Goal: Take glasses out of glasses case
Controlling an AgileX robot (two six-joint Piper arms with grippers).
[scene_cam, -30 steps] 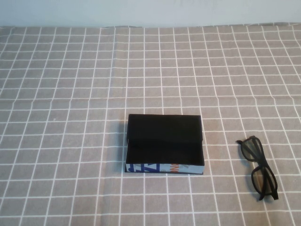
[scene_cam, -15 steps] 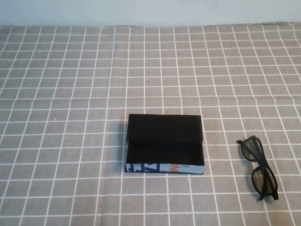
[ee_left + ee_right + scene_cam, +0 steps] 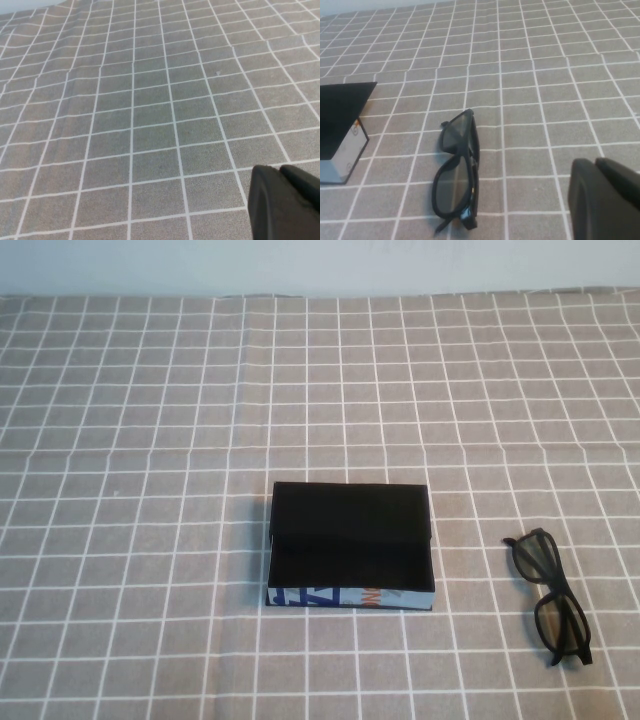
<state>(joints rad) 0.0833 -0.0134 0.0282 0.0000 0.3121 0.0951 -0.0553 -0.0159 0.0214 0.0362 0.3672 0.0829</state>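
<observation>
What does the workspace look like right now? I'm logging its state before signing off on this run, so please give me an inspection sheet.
Surface: grey tablecloth with a white grid, lightly creased.
Glasses case: lying open near the table's middle, interior looks empty, printed side panel facing the robot.
Glasses: out of the case, lying on the cloth to the case's right, apart from it.
Clutter: nothing seen.
Left gripper: only a dark part shows in the left wrist view, above bare cloth; absent from the high view.
Right gripper: only a dark part shows in the right wrist view, near the glasses, not touching them.
Cables: nothing seen.
Surroundings: pale wall behind the table.
</observation>
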